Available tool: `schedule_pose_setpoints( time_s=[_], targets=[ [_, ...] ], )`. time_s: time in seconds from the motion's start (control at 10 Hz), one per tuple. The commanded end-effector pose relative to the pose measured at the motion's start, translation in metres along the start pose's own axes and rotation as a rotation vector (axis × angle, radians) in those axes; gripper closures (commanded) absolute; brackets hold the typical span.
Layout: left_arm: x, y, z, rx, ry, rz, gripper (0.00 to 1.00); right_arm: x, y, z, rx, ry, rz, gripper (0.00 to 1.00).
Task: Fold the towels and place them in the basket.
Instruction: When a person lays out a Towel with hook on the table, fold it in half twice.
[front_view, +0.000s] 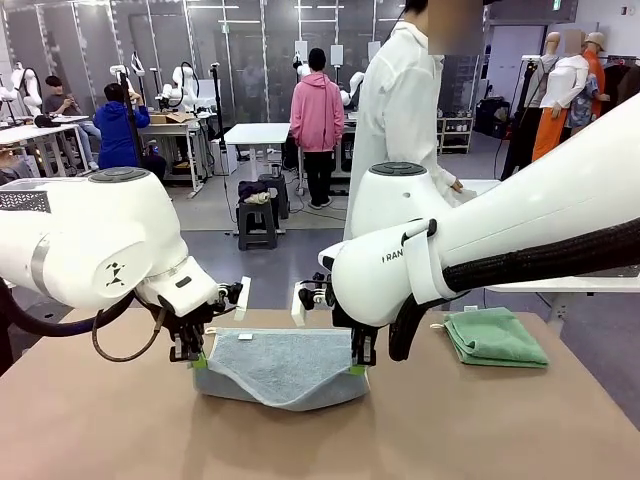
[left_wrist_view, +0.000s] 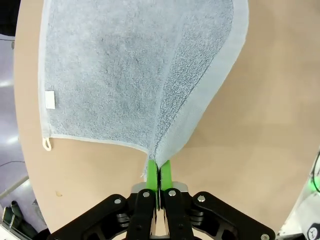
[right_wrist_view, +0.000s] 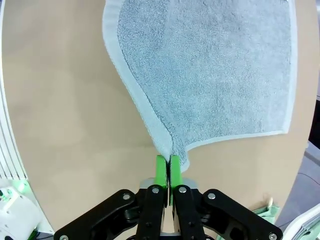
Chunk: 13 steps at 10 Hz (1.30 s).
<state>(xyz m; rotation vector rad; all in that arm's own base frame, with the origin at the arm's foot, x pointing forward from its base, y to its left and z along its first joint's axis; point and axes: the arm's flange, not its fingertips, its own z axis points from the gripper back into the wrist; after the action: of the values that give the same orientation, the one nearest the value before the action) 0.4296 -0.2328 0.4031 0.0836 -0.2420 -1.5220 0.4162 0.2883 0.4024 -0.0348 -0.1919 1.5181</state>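
Gripped tight in black, green-padded left tool (left_wrist_view: 159, 172) and right tool (right_wrist_view: 169, 167): two corners of light blue rectangular terry towel (front_view: 280, 365), raised, belly sagging onto tan tabletop (front_view: 120, 430) toward 6 o'clock. Mid-fold, by the look. Next: carry both corners level across to opposite edge, align, release. Mint green terry towel (front_view: 495, 335) at 3 o'clock, already folded.
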Motion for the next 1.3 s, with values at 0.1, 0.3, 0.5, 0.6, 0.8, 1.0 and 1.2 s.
schedule_pose_setpoints(
  time_s=[0.1, 0.3, 0.5, 0.6, 0.8, 1.0, 1.2],
  targets=[
    [-0.002, -0.006, -0.001, 0.0, -0.001, -0.001, 0.97, -0.002, 0.003, 0.0, 0.002, 0.0, -0.002, 0.96],
    [-0.002, -0.006, -0.001, 0.0, -0.001, -0.001, 0.97, -0.002, 0.003, 0.0, 0.002, 0.0, -0.002, 0.96],
    [-0.001, 0.009, 0.003, -0.006, 0.003, 0.004, 0.97, 0.0, -0.011, 0.0, 0.004, -0.002, -0.014, 0.96],
    [-0.001, 0.023, 0.008, 0.003, 0.003, -0.004, 0.97, -0.001, -0.024, 0.003, 0.003, -0.016, -0.009, 0.96],
    [0.003, 0.049, 0.011, 0.018, -0.015, 0.016, 0.97, 0.002, -0.053, 0.004, 0.002, -0.021, -0.011, 0.96],
    [0.007, 0.074, 0.006, 0.027, 0.014, 0.034, 0.97, 0.007, -0.084, -0.003, -0.03, 0.003, -0.004, 0.96],
    [0.01, 0.094, -0.004, 0.017, 0.005, 0.037, 0.97, 0.01, -0.107, -0.014, -0.032, 0.036, -0.02, 0.96]
  ],
)
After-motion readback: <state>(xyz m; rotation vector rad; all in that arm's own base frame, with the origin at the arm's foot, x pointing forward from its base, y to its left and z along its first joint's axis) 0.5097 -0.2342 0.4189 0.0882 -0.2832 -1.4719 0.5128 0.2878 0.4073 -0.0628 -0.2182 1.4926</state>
